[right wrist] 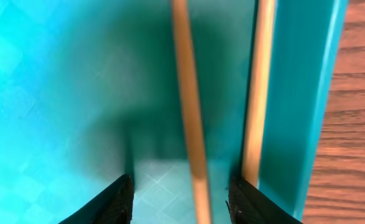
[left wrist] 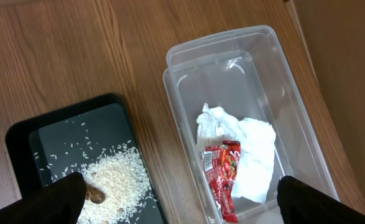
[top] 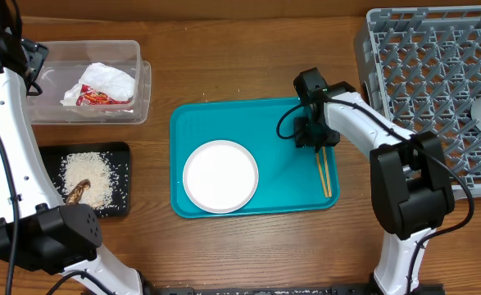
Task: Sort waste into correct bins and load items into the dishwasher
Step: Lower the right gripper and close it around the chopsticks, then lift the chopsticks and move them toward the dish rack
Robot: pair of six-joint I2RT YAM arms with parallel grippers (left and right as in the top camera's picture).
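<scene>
Right tool [right wrist: 181, 186] is down low over the teal tray [top: 281, 115], about half open, with nothing clamped. The chopsticks [right wrist: 185, 93] sit directly under it, only one inside the gap between its fingers. Their long axis runs straight ahead from the tool, crosswise to the closing direction, so the squeeze line looks right. One stick lies near mid-gap and is blurred, so I cannot tell if it is flat on the tray. The other hugs the tray's raised wall, in line with the finger on that side. That wall is the snag: judged tight, and the outer finger may ride the rim instead of getting behind the stick.

The right arm is clearly the nearer one. The dish rack [top: 420, 65] lies on the tool's wall side, past the tray rim. The plate [top: 220, 176] is on the tray, off the tool's other side, apart.

Left tool [left wrist: 181, 186] is fully open and empty, well apart from the chopsticks. It hangs above the clear tub [left wrist: 188, 68] and the black tray [left wrist: 64, 137] on the desk.
</scene>
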